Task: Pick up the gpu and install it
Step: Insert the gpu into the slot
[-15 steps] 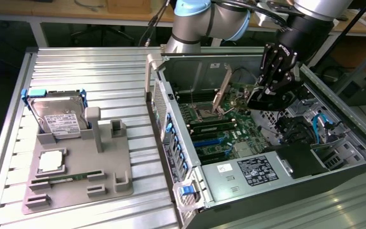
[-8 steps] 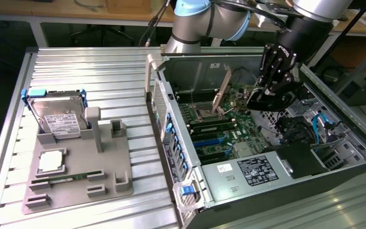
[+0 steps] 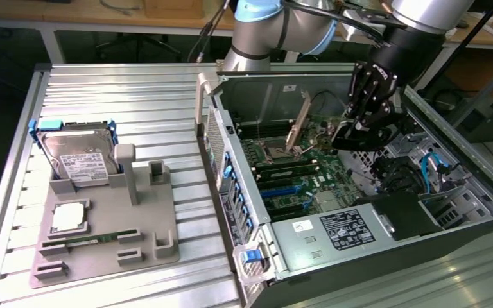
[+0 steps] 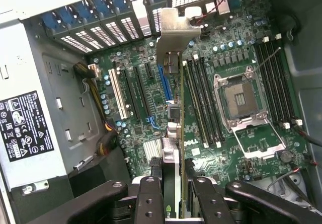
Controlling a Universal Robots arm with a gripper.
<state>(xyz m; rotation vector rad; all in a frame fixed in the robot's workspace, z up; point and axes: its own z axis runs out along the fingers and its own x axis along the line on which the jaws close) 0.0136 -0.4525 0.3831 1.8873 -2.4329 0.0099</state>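
I'm inside the open computer case [image 3: 452, 192] now, my gripper [image 3: 359, 131] hanging over the motherboard [image 4: 146, 103]. My pincer [image 4: 175, 196] is pinching the gpu [image 4: 174, 113]: one dark finger [image 4: 150, 196] sits on one face of the card and its partner on the other, with the card upright between them.

From the wrist I see the card edge-on, a thin strip running away from my fingers. Its silver bracket [image 4: 176, 27] points toward the row of blue latches [image 4: 108, 5] at the back of the case. The card hangs over the expansion slots, in line with the blue slot [image 4: 164, 85]. The white slot [image 4: 116, 94] is off to one side of it, and the long memory slots [image 4: 201, 103] run along the other side. I can't tell whether its lower edge touches the board.

Beyond the memory slots the CPU socket [image 4: 241, 100] lies open. The power supply with its black label [image 4: 25, 126] sits in the corner of the case.

In the exterior view, well apart on the left, the grey holder tray [image 3: 144, 231] rests on the ribbed metal table [image 3: 118, 96]. The hard drive [image 3: 79, 157] stands propped in it and the memory stick [image 3: 88, 239] stands on edge near its front.
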